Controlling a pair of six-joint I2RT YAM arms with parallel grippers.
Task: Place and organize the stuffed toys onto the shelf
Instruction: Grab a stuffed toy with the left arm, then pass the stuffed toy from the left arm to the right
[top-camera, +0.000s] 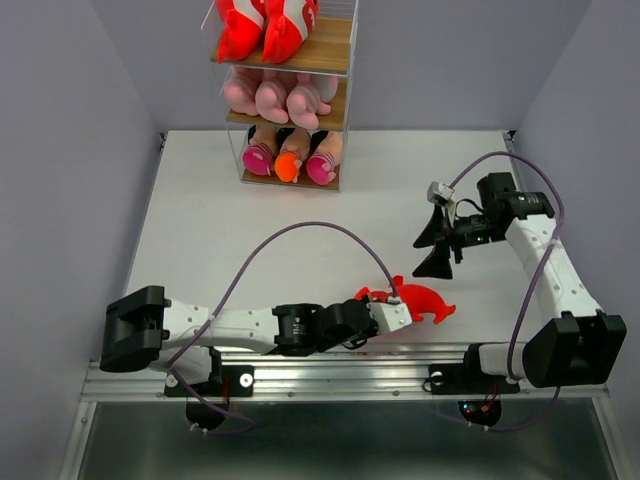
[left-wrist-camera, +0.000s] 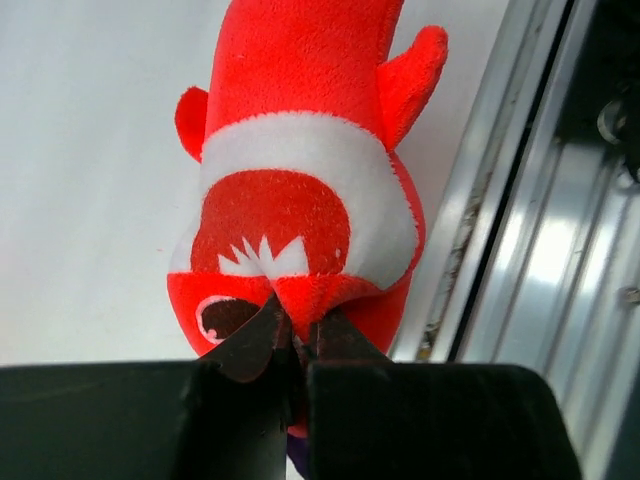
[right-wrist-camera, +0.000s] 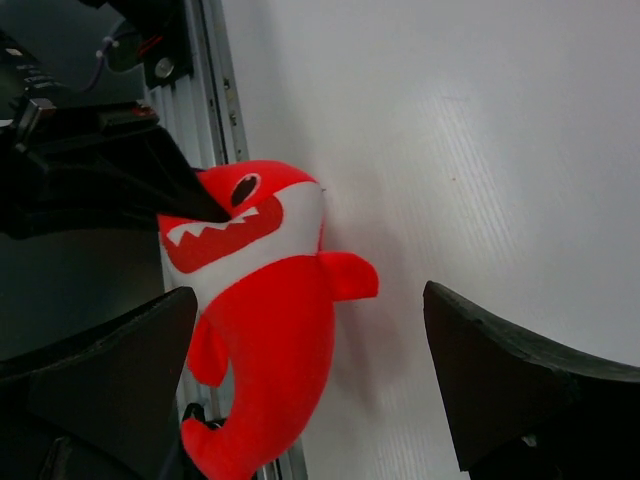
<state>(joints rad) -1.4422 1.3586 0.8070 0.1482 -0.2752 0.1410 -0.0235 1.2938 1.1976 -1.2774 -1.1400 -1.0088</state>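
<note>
Left gripper (left-wrist-camera: 295, 335): pinched almost closed on the snout of a red shark (top-camera: 428, 301), black fingers (left-wrist-camera: 250, 345) pressed into the plush just under the toothed mouth. Stretched low along the near side of the bench (top-camera: 250, 200), well apart from the shelf (top-camera: 338, 48) and off to its right.

Shark plain from the left wrist: white band round a dark red mouth, jagged white teeth, one eye just beside a finger, a fin out to each side, body running away from the gripper. Tail end pointing right in the top view, away from the shelf. Lifted clear of the bench.

Right gripper (top-camera: 440, 250): spread wide, holding nothing, hanging above the bench to the right of the shelf and nearer than it, apart from the shark. From the right wrist, shark framed between the two black fingers, touching neither.

Shelf at the far edge, three tiers, all stocked. Top tier: two red sharks (top-camera: 265, 25) side by side. Middle tier: three pink animals (top-camera: 275, 95) in a row. Bottom tier: three dolls (top-camera: 290, 160), with pink, orange and pink ends facing out. Purple cable (top-camera: 320, 224) arching over the bench between shelf and left arm.
</note>
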